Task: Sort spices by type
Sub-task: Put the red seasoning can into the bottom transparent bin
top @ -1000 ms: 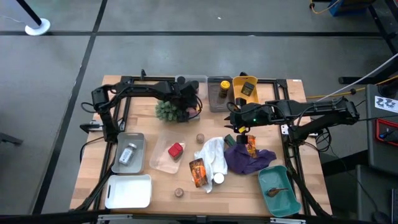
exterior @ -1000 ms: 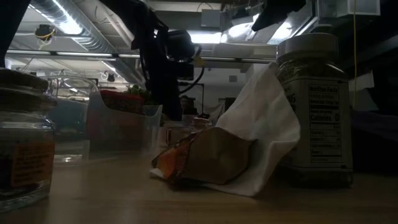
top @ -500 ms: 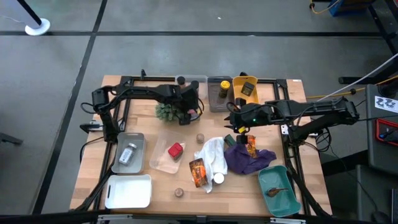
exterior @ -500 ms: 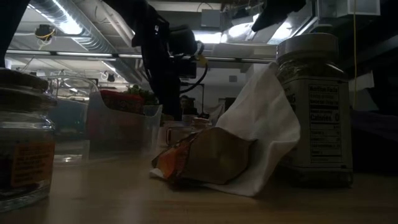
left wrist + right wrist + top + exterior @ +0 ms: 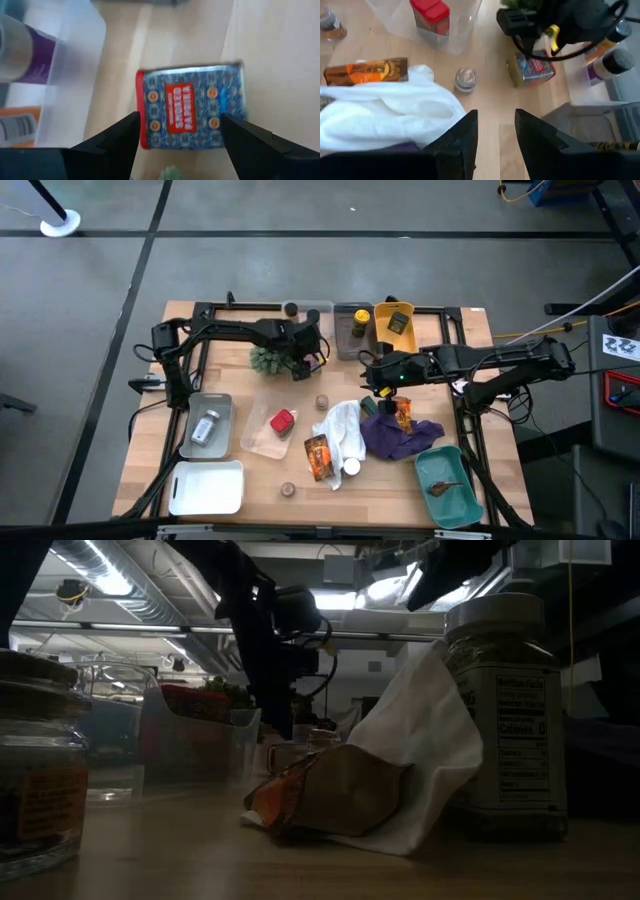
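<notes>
A flat blue tin with a red label [image 5: 192, 107] lies on the wood table beside the spiky green plant [image 5: 268, 360]. My left gripper [image 5: 180, 120] hangs open just over it, pointing steeply down, one finger on each side of the tin's near end; whether they touch it does not show. The right wrist view also shows this tin [image 5: 535, 70] below the left gripper [image 5: 527, 47]. My right gripper [image 5: 495, 114] hovers open and holding nothing near the table's middle [image 5: 375, 375]. Other spices: a red-capped jar [image 5: 282, 421], an orange packet [image 5: 318, 455], a brown disc [image 5: 322, 402].
A white cloth [image 5: 340, 430] and a purple cloth [image 5: 400, 435] lie crumpled mid-table. Bins line the far edge: clear [image 5: 310, 315], grey [image 5: 352, 328], yellow [image 5: 395, 323]. A grey tray with a jar [image 5: 205, 427], a white tray [image 5: 207, 487] and a teal bin [image 5: 450, 480] stand nearer.
My left gripper has rolled about its own axis above the tin and edged slightly toward the table's near edge, staying open.
</notes>
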